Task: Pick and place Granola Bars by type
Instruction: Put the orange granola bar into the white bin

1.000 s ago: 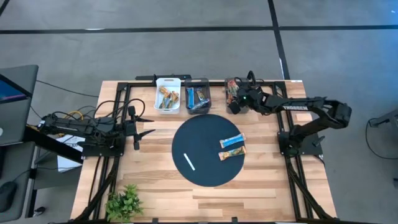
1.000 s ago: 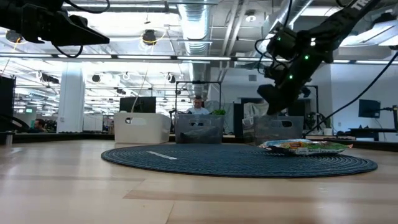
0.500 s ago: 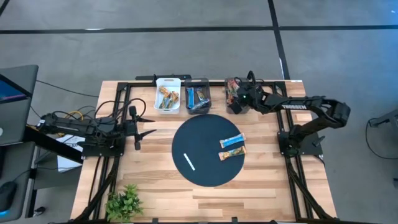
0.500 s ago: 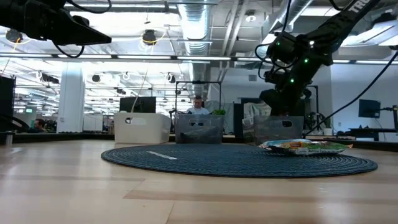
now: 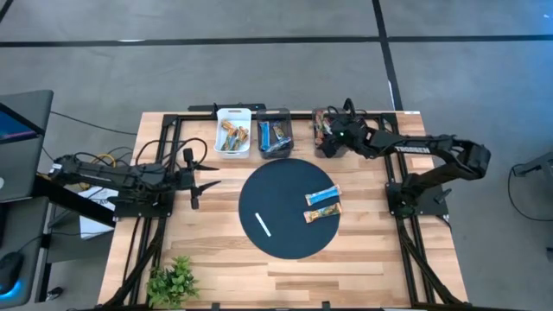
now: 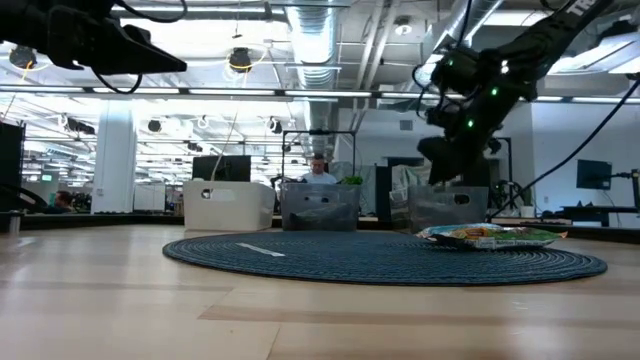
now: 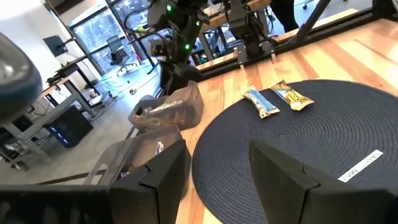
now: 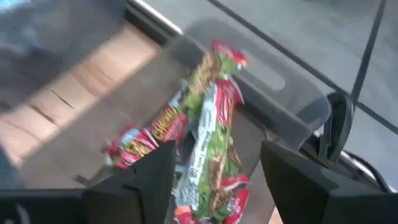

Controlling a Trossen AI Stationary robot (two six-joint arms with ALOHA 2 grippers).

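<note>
Two granola bars lie flat on the round dark mat [image 5: 276, 186]: a blue one [image 5: 322, 196] and an orange-brown one [image 5: 322, 212]. Red-and-green bars [image 8: 208, 143] lie in the clear bin [image 5: 323, 117] at the back right. My right gripper [image 8: 217, 180] hangs open just above them, over that bin [image 8: 292, 106], with nothing between its fingers. My left gripper [image 7: 217, 180] is open at the table's left, level and facing the mat, clear of everything.
A white bin [image 5: 233, 131] with orange-brown bars and a dark bin [image 5: 275, 134] with blue bars stand at the back, left of the clear bin. A thin white stick [image 5: 263, 225] lies on the mat. A small green plant [image 5: 173, 281] stands at the near left corner.
My right gripper has opened over the clear bin while staying in place.
</note>
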